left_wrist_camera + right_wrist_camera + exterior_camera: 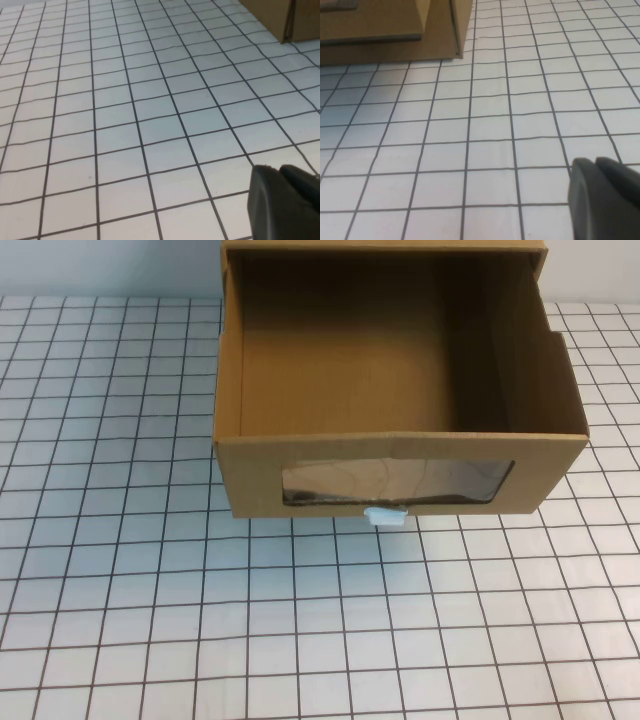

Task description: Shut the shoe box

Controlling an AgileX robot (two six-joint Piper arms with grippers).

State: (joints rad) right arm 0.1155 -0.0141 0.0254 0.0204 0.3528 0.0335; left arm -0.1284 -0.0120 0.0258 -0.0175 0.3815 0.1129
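Observation:
The brown cardboard shoe box stands at the far middle of the table. Its drawer is pulled out toward me and is empty inside. The front has a wide clear window with a small white pull tab below it. Neither gripper shows in the high view. My left gripper is shut and empty, low over the table, with a corner of the box far off. My right gripper is shut and empty over the table, and the box lies well ahead of it.
The table is white with a black grid. The outer sleeve of the box shows at the far edge behind the drawer.

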